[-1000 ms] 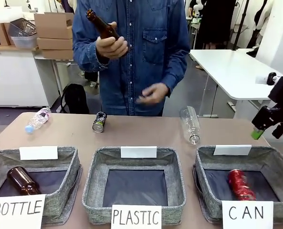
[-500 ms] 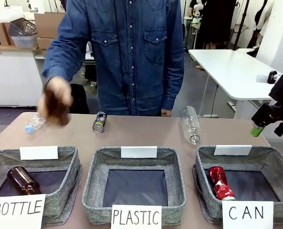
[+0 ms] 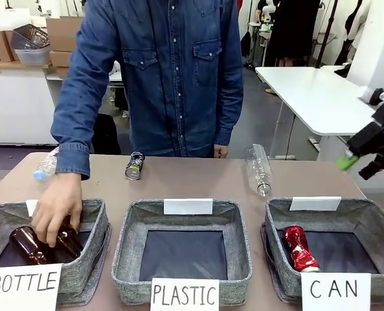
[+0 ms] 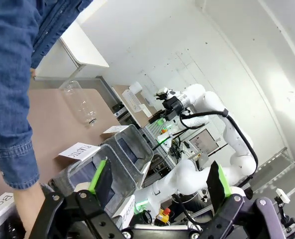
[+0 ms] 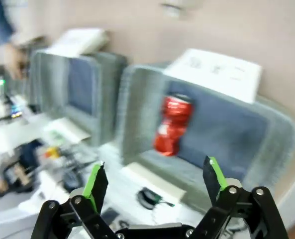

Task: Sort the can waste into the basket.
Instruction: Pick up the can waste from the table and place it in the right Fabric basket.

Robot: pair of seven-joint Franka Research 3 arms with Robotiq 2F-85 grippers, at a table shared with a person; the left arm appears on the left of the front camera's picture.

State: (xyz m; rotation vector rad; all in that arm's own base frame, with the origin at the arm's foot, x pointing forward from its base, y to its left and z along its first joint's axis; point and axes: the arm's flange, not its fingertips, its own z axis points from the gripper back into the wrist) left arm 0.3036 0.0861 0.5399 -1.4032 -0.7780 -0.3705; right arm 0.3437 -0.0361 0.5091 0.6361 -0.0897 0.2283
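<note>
Both gape wide, empty: left tool (image 4: 159,168), and right tool (image 5: 153,166) facing the red can (image 5: 171,124) in the basket (image 5: 135,107).

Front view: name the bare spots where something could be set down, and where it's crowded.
Bare: the tabletop strip between the dark can and the clear plastic bottle, behind the PLASTIC basket, whose floor is also bare. The CAN basket has room right of the crushed red can. Crowded: the BOTTLE basket, with the person's hand on brown bottles.
</note>
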